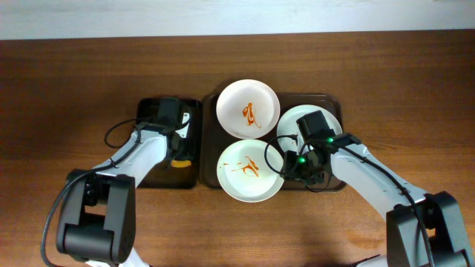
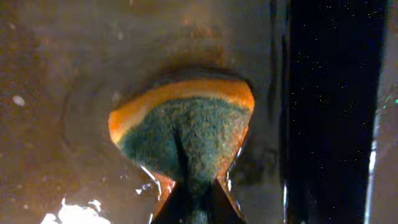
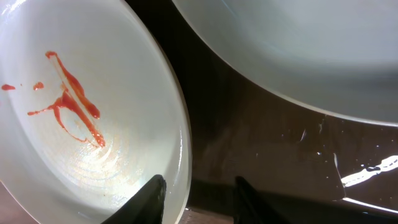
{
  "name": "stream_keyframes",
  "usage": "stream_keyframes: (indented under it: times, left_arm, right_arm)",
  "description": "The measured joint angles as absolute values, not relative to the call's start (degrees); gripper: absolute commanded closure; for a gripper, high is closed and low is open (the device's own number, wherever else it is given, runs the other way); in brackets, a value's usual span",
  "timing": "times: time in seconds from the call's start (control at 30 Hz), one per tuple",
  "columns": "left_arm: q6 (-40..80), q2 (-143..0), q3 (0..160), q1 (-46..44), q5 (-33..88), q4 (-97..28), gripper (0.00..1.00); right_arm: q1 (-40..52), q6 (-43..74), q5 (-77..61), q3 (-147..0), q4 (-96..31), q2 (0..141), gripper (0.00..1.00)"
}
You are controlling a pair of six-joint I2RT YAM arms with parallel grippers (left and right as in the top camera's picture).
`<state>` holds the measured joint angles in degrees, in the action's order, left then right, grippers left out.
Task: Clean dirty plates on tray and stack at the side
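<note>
Three plates lie on the brown tray (image 1: 210, 152). The far plate (image 1: 248, 109) and the near plate (image 1: 250, 170) carry orange sauce squiggles. My right arm partly covers the right plate (image 1: 297, 119), which looks plain. My right gripper (image 1: 286, 165) is open and straddles the near plate's right rim (image 3: 180, 130): one finger over the plate, the other over the tray floor (image 3: 267, 149). My left gripper (image 1: 178, 150) is over the black tray, shut on an orange sponge (image 2: 186, 124) with a green scrub face, pinching it at its near end.
The narrow black tray (image 1: 159, 176) sits left of the brown tray, its floor (image 2: 62, 93) wet and shiny. Bare wooden table (image 1: 74, 89) surrounds both trays. The right plate's rim lies close beside my right gripper.
</note>
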<state>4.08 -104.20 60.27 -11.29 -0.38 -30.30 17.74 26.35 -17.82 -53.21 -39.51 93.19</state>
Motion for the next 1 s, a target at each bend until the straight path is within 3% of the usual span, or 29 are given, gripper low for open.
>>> stream_keyframes:
  times: [0.13,0.5,0.63,1.0]
  left_arm:
    - [4.1,-102.7,65.4,-11.3,-0.7,-35.8,1.0]
    - [4.1,-104.4,59.2,-11.3,-0.7,-29.0,1.0]
    - [4.1,-104.0,61.7,-11.2,-0.7,-31.8,1.0]
    - [4.1,-84.8,63.0,-11.1,-9.0,-22.5,1.0]
  right_arm:
    - [17.7,26.4,-17.8,-53.2,-39.6,93.2,0.63]
    - [17.7,26.4,-17.8,-53.2,-39.8,93.2,0.63]
    - [17.7,26.4,-17.8,-53.2,-39.8,93.2,0.63]
    - [17.7,26.4,-17.8,-53.2,-40.0,93.2,0.63]
